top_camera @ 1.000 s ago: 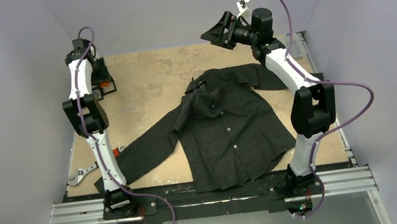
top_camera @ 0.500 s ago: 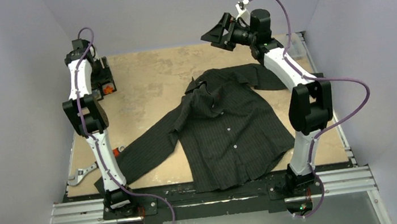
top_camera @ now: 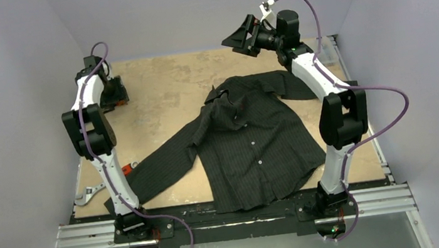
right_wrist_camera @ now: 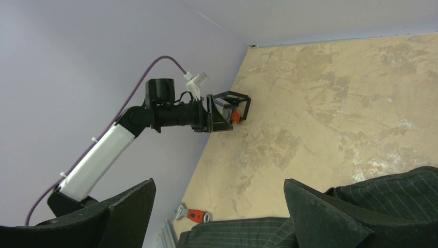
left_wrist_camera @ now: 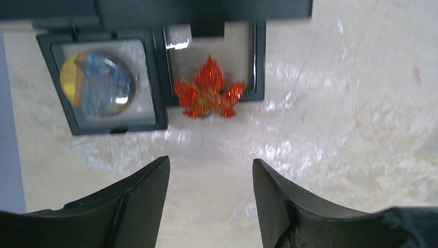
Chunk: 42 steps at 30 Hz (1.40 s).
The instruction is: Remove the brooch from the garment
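red maple-leaf brooch (left_wrist_camera: pixel 209 89) lies, apparently flat, well apart from the spread black pinstriped garment (top_camera: pixel 251 145).

Garment (right_wrist_camera: pixel 403 196) cut off at right wrist view's bottom edge; framed disc (left_wrist_camera: pixel 98 82) blurred.

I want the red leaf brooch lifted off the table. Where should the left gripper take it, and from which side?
Probably from above, the left gripper pinching the red leaf brooch across its two side lobes: it lies face up over a black frame, lower tips on the table.
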Each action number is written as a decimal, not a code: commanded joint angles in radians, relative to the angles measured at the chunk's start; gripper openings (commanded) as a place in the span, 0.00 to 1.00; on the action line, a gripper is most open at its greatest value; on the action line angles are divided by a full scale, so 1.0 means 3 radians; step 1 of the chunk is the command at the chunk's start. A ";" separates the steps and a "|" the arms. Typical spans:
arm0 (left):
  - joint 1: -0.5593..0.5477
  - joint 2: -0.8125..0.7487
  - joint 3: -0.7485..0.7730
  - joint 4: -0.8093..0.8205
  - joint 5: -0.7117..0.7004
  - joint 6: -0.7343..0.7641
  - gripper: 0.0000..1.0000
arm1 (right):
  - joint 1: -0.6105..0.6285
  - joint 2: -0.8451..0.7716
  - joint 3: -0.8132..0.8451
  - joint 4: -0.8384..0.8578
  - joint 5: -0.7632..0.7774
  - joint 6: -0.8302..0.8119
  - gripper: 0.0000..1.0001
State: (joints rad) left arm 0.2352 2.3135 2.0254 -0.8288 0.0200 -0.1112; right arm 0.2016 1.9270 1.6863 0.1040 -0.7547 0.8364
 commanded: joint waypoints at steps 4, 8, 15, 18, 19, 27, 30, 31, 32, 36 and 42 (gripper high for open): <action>0.0017 -0.0646 -0.0573 0.0344 -0.0212 0.0248 0.43 | -0.0010 -0.0097 -0.0023 0.0215 -0.0107 0.0078 0.99; 0.0000 -0.0536 -0.0519 0.0186 -0.0280 0.0514 0.24 | -0.0009 -0.0098 -0.0027 0.0229 -0.0114 0.0086 0.99; -0.0214 -0.0800 -0.1053 0.0821 -0.0436 0.1680 0.14 | -0.0011 -0.0124 -0.0045 0.0241 -0.0112 0.0065 0.99; -0.0265 -0.0712 -0.1002 0.0835 -0.0434 0.2092 0.10 | -0.0007 -0.0119 -0.0050 0.0257 -0.0112 0.0073 0.99; -0.0282 -0.0700 -0.1023 0.0911 -0.0446 0.2212 0.09 | -0.0007 -0.0114 -0.0045 0.0258 -0.0112 0.0075 0.99; -0.0334 -0.0503 -0.1074 0.1041 -0.0488 0.2743 0.05 | -0.0012 -0.0134 -0.0043 0.0231 -0.0108 0.0043 0.99; -0.0369 -0.0511 -0.1204 0.1176 -0.0512 0.2932 0.05 | -0.0016 -0.0130 -0.0039 0.0226 -0.0107 0.0035 0.99; -0.0385 -0.0508 -0.1239 0.1210 -0.0528 0.2995 0.04 | -0.0013 -0.0127 -0.0040 0.0226 -0.0107 0.0035 0.99; -0.0394 -0.0500 -0.1259 0.1229 -0.0530 0.3042 0.04 | -0.0012 -0.0124 -0.0038 0.0229 -0.0107 0.0035 0.99; -0.0405 -0.0440 -0.1271 0.1209 -0.0497 0.3213 0.02 | -0.0014 -0.0114 -0.0024 0.0231 -0.0111 0.0041 0.99; -0.0410 -0.0370 -0.1291 0.1267 -0.0418 0.3499 0.01 | -0.0012 -0.0114 -0.0027 0.0214 -0.0112 0.0042 0.99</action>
State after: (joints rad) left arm 0.1158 2.1906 1.6394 -0.4942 -0.1261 0.8436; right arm 0.2016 1.9270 1.6768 0.1432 -0.7773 0.8551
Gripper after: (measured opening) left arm 0.012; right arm 0.987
